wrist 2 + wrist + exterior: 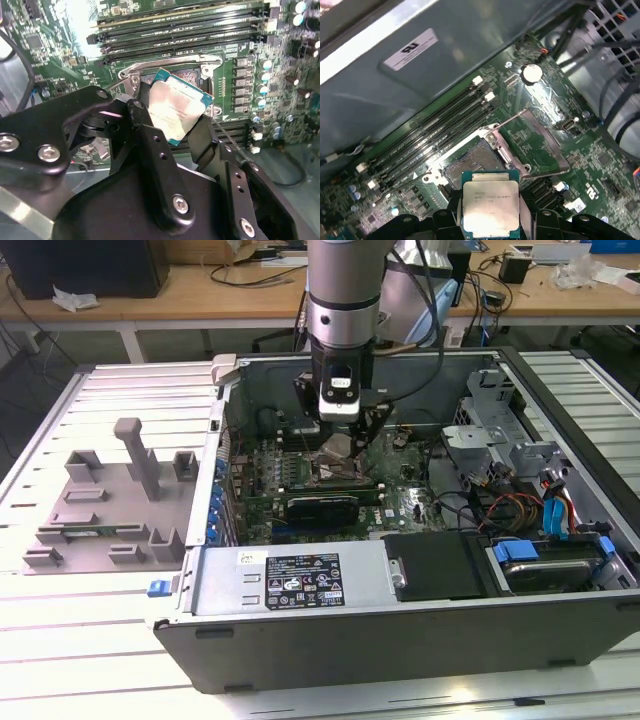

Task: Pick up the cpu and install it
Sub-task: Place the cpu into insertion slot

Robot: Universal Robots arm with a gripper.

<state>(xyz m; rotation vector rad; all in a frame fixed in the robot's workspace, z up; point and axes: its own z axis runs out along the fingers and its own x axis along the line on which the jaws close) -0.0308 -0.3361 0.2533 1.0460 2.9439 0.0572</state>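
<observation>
Gripper (172,122) clamped on cpu (490,207) inside the computer case (400,635).
I see it hanging, apparently just above the open socket (470,167).

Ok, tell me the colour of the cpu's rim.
The cpu has a teal rim, clearest in the second wrist view.

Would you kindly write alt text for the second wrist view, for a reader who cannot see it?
The gripper holds the cpu by its edges over the open socket on a green motherboard. Memory slots lie beyond it.
</observation>
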